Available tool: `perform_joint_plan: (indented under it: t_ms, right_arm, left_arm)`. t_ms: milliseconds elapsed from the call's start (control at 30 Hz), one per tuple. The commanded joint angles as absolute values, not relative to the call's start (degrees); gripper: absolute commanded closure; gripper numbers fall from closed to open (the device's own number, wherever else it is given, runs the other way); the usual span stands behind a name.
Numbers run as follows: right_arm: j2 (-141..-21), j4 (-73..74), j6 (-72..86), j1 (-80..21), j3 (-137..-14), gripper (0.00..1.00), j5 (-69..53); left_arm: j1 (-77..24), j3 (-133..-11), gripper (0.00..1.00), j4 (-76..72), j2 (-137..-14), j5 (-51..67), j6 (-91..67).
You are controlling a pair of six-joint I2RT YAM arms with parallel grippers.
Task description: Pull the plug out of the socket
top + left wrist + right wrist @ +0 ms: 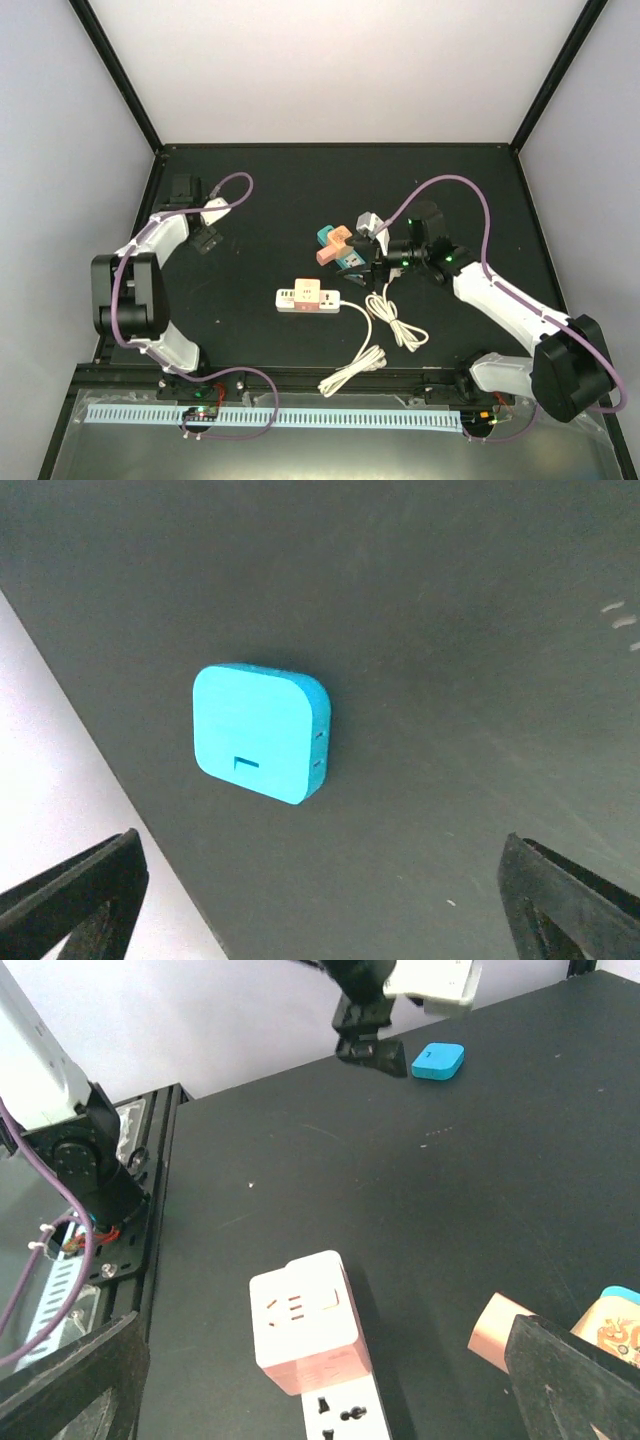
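Plainly nearer: right fingers [70, 1380], spread, empty
Plug [308, 1332]: just ahead, lined up between them, seated on strip [345, 1415]
Left fingers [75, 895]: released, far off

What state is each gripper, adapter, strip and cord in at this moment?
left gripper: open, empty, above the blue adapter.
right gripper: open, empty.
blue adapter: unplugged, lying flat on the table.
white-and-pink adapter: seated on the power strip.
power strip: flat on the table, socket beside the adapter free.
white cord: loosely bundled on the table.
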State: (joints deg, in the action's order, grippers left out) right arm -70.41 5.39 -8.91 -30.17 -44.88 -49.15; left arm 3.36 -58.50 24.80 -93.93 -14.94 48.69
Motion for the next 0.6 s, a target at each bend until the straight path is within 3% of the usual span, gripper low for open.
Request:
perform_joint_plan:
  t_ms: [0,400,567]
  right_arm:
    - [-69.54,1.33,-12.75,-29.97,-41.79,0.0,-47.77]
    - [-73.11,-2.44,-18.63,-30.06,-37.96,0.0,-48.51]
    - [-72.89,-4.8,-19.7,-30.11,-35.55,0.0,-48.82]
  left_arm:
    - [3.09,-64.23,0.01,39.54,-87.15,1.1,46.84]
    - [-2.41,-68.85,0.01,58.72,-76.35,30.85,52.66]
    - [-11.45,-65.45,0.01,58.78,-71.07,32.43,54.12]
